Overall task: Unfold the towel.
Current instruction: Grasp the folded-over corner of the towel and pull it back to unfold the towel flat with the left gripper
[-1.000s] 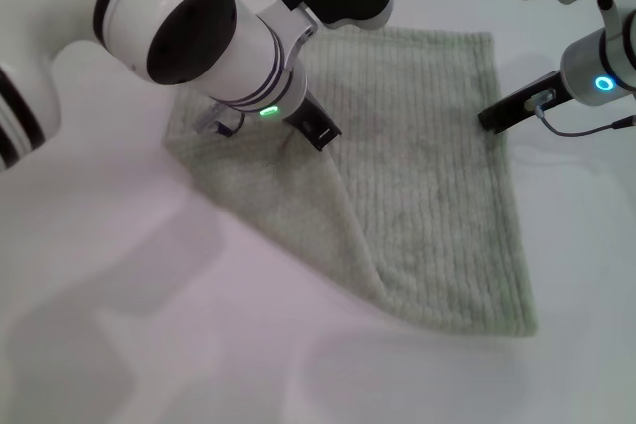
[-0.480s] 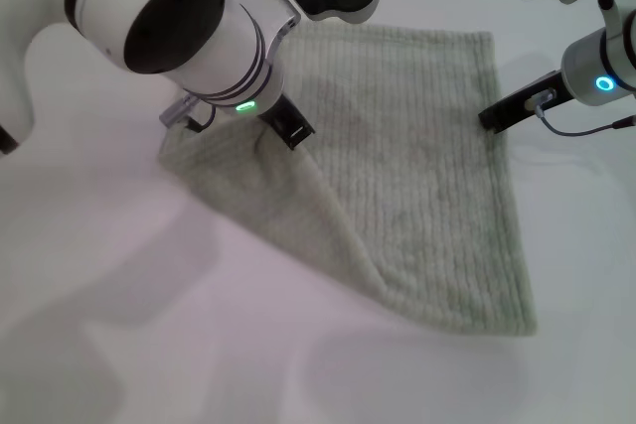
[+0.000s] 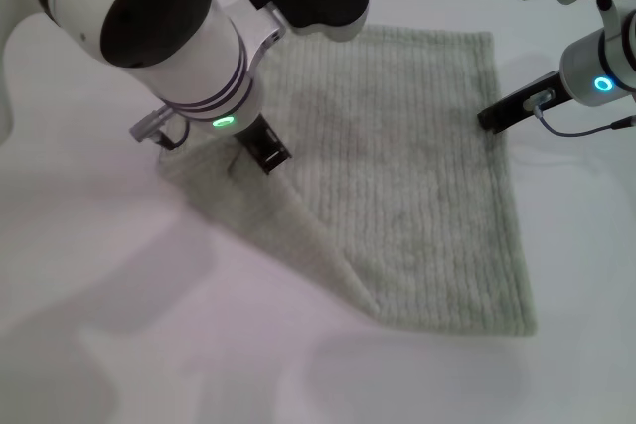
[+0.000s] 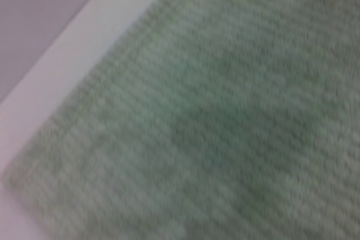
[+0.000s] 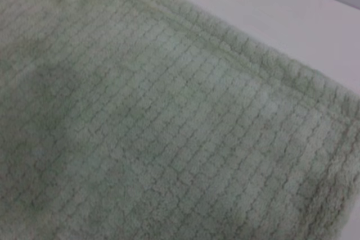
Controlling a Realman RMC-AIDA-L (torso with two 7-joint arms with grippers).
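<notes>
The pale green ribbed towel [image 3: 417, 176] lies on the white table, flat on its right part. Its left part is a doubled layer with a diagonal crease running to the near edge. My left gripper [image 3: 253, 154] is low over the towel's left side, shut on the cloth where that crease starts, and the big white wrist hides most of it. My right gripper [image 3: 487, 118] rests at the towel's right hem. In the left wrist view the towel [image 4: 225, 127] fills the picture with a hem beside the white table. The right wrist view shows the towel [image 5: 140, 127] and its hem.
The white table [image 3: 149, 345] extends bare to the left of and in front of the towel. A cable [image 3: 586, 129] hangs from the right wrist beyond the towel's right edge. The left arm's bulk hides the towel's far left corner.
My left gripper has moved left and slightly nearer, pulling the towel's doubled left part and its crease along. The right gripper has stayed at the right hem.
</notes>
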